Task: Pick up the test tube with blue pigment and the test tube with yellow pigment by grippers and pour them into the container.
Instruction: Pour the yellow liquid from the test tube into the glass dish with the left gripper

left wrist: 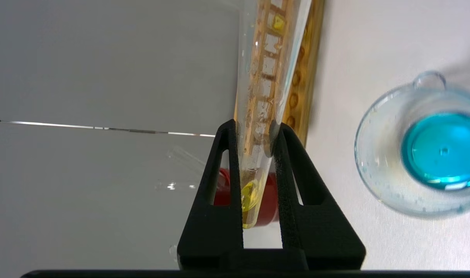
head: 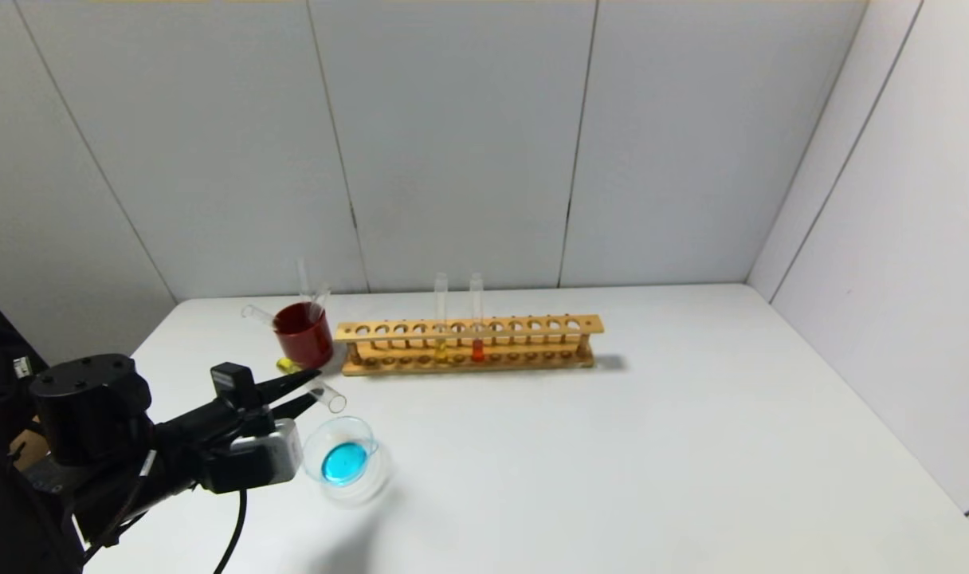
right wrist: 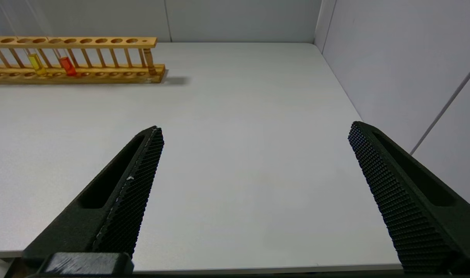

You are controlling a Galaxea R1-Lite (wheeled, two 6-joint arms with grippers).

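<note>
My left gripper is shut on the test tube with yellow pigment, held tilted near level just behind and left of the container. In the left wrist view the gripper clamps the tube, with yellow liquid pooled at its round end. The container is a clear glass dish holding blue liquid. No tube with blue liquid shows. My right gripper is open and empty over the table's right front, out of the head view.
A wooden rack at the back holds another yellow tube and a red-orange tube. A dark red cup with empty glass tubes stands left of the rack, just behind my left gripper. Walls close the back and right.
</note>
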